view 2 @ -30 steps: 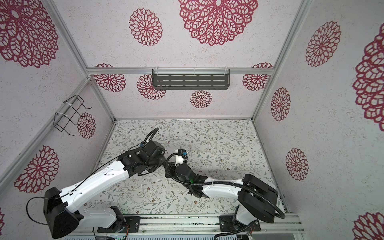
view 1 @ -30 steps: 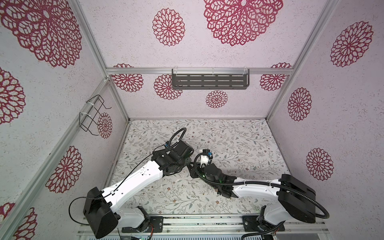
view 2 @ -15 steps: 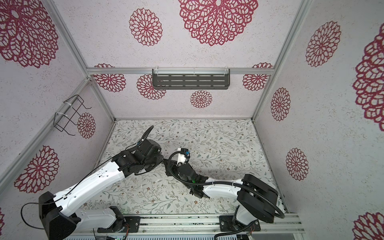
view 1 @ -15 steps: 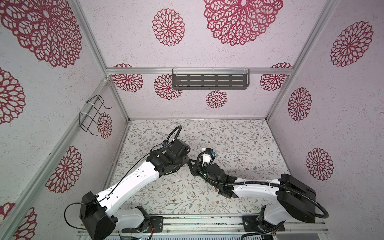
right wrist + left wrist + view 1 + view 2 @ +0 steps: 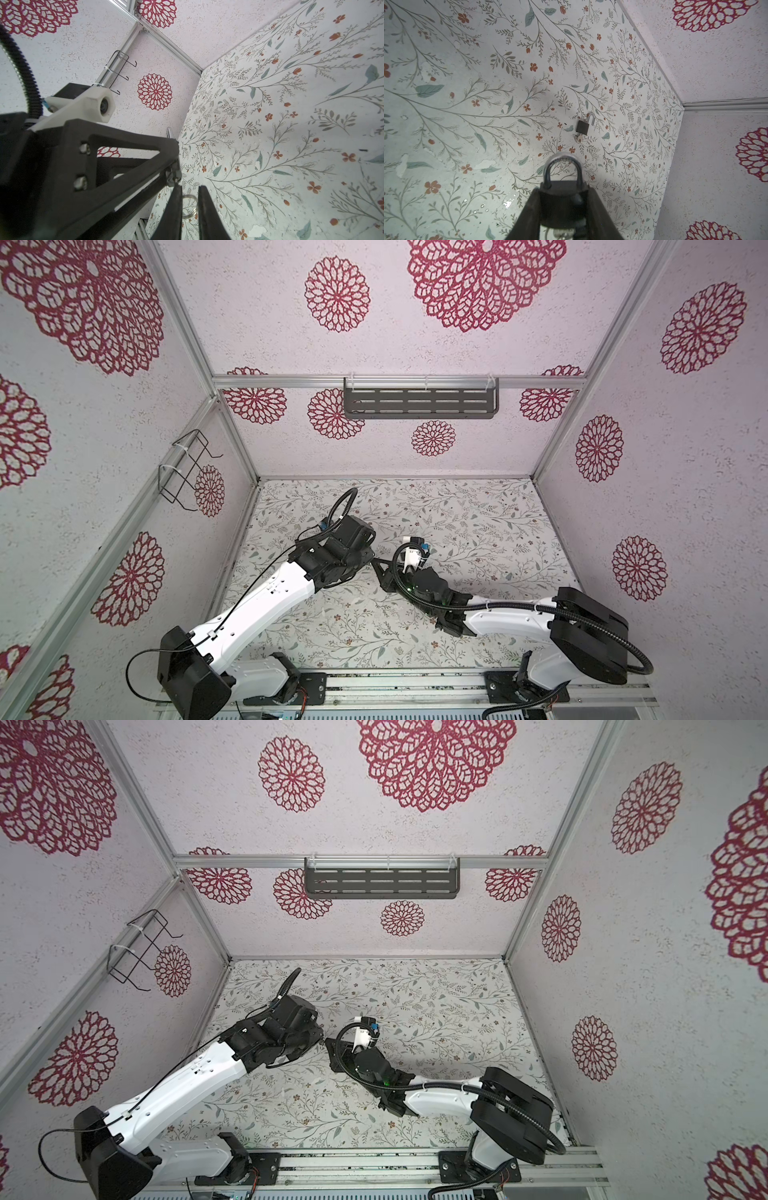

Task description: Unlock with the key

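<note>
Padlocks 2 | left fingers [image 5: 533, 207] clench shut padlock [image 5: 562, 199] | open padlock [image 5: 582, 126] on table [image 5: 467, 124] | right fingers [image 5: 174, 207] part open at key ring [image 5: 189, 205]

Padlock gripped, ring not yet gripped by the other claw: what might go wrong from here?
If the right claw closes on only the thin key ring, it may slip or swivel rather than turn anything. Both claws sit tip to tip; the left claw could get bumped and lose the padlock.
</note>
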`<state>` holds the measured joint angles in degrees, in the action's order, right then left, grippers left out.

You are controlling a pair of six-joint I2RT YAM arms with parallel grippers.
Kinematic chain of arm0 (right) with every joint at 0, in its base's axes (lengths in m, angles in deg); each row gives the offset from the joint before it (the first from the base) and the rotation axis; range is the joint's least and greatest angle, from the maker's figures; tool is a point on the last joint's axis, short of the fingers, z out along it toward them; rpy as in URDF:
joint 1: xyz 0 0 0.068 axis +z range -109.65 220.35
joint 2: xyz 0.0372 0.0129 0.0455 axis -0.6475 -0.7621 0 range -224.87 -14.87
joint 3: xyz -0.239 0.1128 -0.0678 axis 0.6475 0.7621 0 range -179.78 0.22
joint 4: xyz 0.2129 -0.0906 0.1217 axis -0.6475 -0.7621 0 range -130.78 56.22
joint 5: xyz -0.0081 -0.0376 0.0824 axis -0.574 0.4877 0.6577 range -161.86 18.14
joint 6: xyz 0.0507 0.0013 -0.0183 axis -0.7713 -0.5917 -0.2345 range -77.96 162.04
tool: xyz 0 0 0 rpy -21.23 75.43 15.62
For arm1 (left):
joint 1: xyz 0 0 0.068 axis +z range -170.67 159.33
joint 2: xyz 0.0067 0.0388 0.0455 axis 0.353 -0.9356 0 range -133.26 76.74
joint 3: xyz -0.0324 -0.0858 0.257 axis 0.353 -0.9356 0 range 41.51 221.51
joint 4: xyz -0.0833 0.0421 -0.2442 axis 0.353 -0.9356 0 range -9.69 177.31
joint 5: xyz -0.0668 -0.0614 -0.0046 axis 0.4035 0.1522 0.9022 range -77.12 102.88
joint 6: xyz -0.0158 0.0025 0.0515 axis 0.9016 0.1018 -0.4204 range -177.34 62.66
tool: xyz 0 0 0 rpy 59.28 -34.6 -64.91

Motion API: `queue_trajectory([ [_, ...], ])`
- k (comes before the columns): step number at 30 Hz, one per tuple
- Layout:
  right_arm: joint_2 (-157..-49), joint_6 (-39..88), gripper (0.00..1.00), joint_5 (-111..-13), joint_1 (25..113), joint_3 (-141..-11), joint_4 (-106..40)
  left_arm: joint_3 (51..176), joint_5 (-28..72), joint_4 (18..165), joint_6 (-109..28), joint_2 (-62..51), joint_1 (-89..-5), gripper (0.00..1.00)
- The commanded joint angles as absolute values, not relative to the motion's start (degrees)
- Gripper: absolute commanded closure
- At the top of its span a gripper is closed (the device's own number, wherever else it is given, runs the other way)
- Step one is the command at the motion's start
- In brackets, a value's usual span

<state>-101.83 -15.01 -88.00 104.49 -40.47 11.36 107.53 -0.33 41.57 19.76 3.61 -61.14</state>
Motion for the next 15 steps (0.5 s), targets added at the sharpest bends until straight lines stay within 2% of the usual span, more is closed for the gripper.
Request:
queue_trajectory([
  [1, -102.6, -15.0, 0.83, -87.0, 104.8, -42.2, 12.9, 107.6, 0.2, 44.0, 19.5, 4.8, -60.8, 1.0],
  [15, -102.0, -14.4, 0.85, -86.3, 105.7, -42.0, 13.7, 107.8, 0.8, 44.6, 19.2, 4.5, -60.4, 1.0],
])
